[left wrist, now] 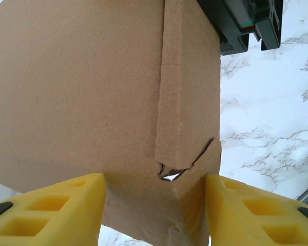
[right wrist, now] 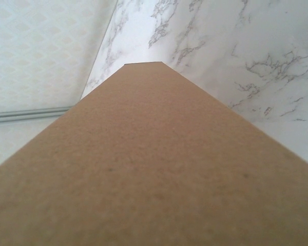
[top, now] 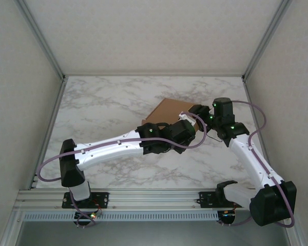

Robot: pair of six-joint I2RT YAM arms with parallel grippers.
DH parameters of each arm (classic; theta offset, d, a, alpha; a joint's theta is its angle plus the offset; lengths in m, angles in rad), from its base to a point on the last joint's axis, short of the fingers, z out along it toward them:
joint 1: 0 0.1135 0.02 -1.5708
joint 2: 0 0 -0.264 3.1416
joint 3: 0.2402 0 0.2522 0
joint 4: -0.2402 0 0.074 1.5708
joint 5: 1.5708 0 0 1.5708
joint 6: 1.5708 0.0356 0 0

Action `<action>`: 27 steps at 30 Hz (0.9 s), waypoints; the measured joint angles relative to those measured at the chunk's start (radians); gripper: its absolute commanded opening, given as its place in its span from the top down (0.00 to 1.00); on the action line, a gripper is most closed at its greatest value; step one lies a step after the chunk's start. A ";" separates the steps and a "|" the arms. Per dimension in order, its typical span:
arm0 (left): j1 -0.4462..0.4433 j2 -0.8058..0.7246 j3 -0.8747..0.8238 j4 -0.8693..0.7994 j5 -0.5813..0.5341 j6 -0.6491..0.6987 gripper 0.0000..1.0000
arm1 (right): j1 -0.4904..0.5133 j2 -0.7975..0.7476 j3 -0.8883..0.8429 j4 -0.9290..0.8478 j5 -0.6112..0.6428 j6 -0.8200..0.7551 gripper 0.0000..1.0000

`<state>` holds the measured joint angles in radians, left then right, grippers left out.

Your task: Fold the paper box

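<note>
The paper box (top: 167,110) is plain brown cardboard, lying right of the table's middle. In the left wrist view a folded corner of the paper box (left wrist: 92,87), with a creased side flap and a small torn gap, sits between my yellow fingers (left wrist: 66,210). The pads sit either side of the cardboard, and my left gripper (left wrist: 154,205) is part open around that corner. My left gripper (top: 187,127) meets the box's near right side. My right gripper (top: 197,114) is at the box's right edge. A flat brown panel (right wrist: 154,169) hides the right gripper's fingers.
The marble table (top: 108,102) is walled by pale panels with metal frame posts. A metal rail (top: 143,197) runs along the near edge at the arm bases. The right arm's black housing (left wrist: 241,25) sits close against the box's far corner.
</note>
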<state>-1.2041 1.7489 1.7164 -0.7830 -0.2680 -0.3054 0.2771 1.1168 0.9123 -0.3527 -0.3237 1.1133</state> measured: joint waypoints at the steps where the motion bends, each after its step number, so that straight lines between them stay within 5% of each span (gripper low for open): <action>1: 0.000 0.004 0.014 -0.013 -0.003 0.009 0.48 | 0.001 0.000 0.006 -0.004 0.003 0.001 0.65; 12: -0.002 0.012 0.051 -0.100 -0.076 0.079 0.50 | 0.003 0.015 0.029 -0.012 0.019 0.000 0.65; 27: -0.011 0.027 0.102 -0.156 -0.160 0.154 0.86 | 0.006 0.023 0.031 0.028 0.036 0.037 0.65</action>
<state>-1.2148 1.7760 1.8187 -0.9394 -0.4278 -0.1516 0.2836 1.1400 0.9428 -0.3244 -0.2878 1.1500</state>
